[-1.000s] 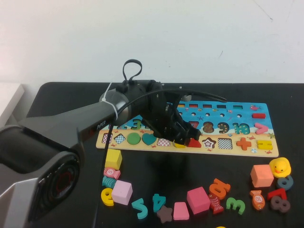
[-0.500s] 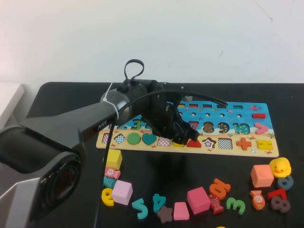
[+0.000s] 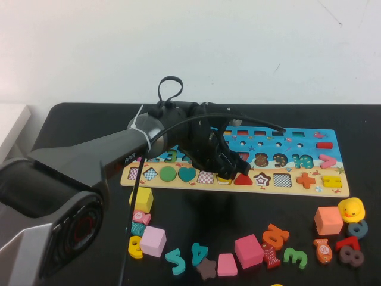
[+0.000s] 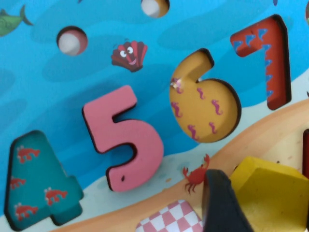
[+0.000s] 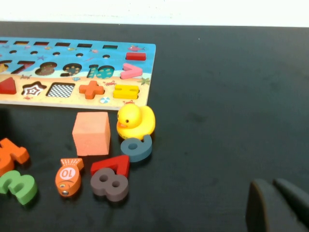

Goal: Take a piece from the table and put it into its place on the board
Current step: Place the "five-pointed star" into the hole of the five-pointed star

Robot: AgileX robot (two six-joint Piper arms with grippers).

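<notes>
A white wall is backing the black table [image 3: 77,119]. The left gripper [image 3: 229,173], over the board [image 3: 309,149], is pinching the piece [image 4: 270,193], seen only at the wrist; the right gripper [image 5: 277,205] is sitting closed, empty.

The board [image 3: 297,156] has a blue top and a sandy lower band; in the left wrist view a pink 5 [image 4: 123,140] sits at centre beside a teal recess [image 4: 41,181] with red sea creatures. The piece [image 4: 270,198], lower right there, is plain yellow, next to a red-and-white checkered slot [image 4: 169,220]. On the black table [image 5: 231,96], a yellow duck [image 5: 136,121] stands beside an orange-pink cube [image 5: 91,133].

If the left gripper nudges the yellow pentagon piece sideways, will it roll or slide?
Probably slide: the piece, at the left gripper over the board, looks flat and straight-edged. It seems rigid, likely light wood. The right gripper is parked.
</notes>
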